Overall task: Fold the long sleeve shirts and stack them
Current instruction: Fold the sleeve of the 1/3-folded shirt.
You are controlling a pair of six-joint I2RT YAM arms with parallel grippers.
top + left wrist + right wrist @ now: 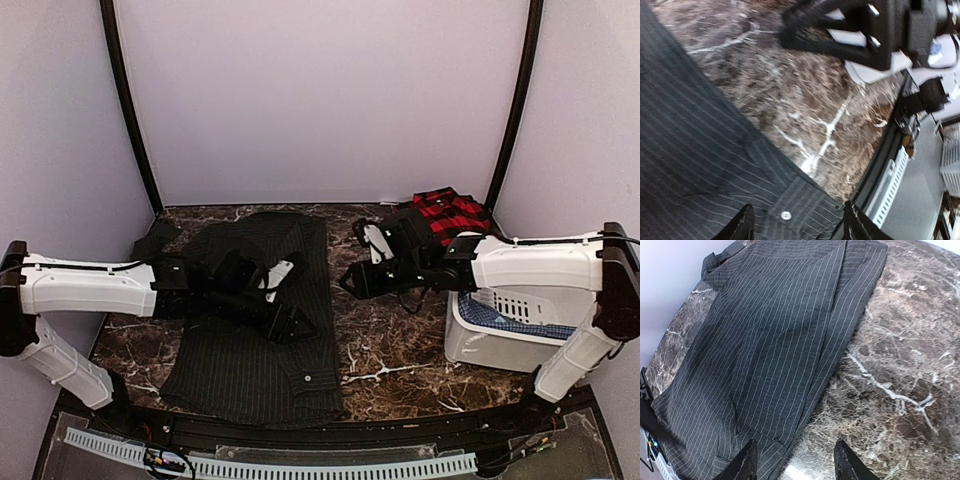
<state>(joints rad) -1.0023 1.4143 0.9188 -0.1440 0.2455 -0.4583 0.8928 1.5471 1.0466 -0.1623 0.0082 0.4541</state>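
- The table (400,330) is dark brown marble with pale veins.
- The charcoal pinstripe shirt (250,370) lies flat on the left half of the table and runs from the far edge almost to the near edge. Its right side is folded lengthwise into a long strip. A bunch of its cloth sits at the far left corner.
- The white bin (490,350) stands at the right edge of the table, and blue checked cloth (500,318) shows inside it.
- The red-and-black plaid shirt (450,212) lies near the far right corner, just behind the right arm and beyond the bin. It lies well apart from the pinstripe shirt.
- The left fingers (295,325) are over the right part of the pinstripe shirt. They are spread apart with nothing gripped between them.
- The right fingers (350,283) are over bare table just beside the shirt's right edge. They are also parted and hold nothing.
- A small white button (786,215) sits on the pinstripe shirt near its near right corner. In the left wrist view it shows between the two fingertips.
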